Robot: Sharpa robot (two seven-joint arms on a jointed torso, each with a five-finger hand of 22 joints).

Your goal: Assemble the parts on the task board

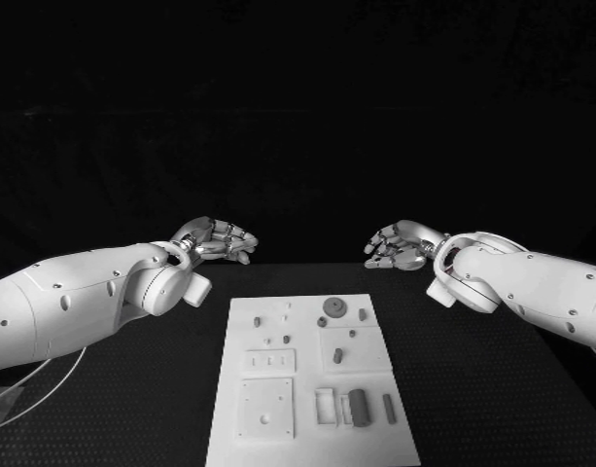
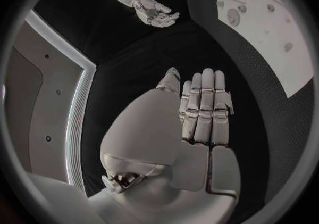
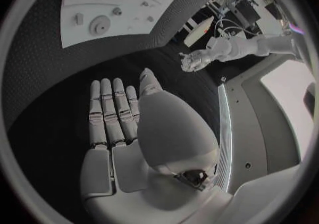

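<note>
- The left hand (image 2: 199,112) held nothing; in its own wrist view the fingers lay straight and side by side, released, against the black backdrop beyond the table.
- The right hand (image 3: 123,117) matched it: fingers extended, palm empty, nothing touching them.
- In the head view both hands hung beyond the far end of the task board (image 1: 312,443), one off each far corner, apart from it and from each other.
- From either set of fingers the board lay back toward the robot's body and inward; neither hand was over it.
- The board's long axis ran away from the robot, so its far end was the end near the hands.
- Nearest the hands was the round part (image 1: 334,306) at that far end, seemingly a little closer to the right hand.
- The long dark part (image 1: 358,407) lay near the board's close end, lengthwise along the board and well away from both hands.
- My judgement: either hand had to draw back and inward, then descend, before any grasp.
</note>
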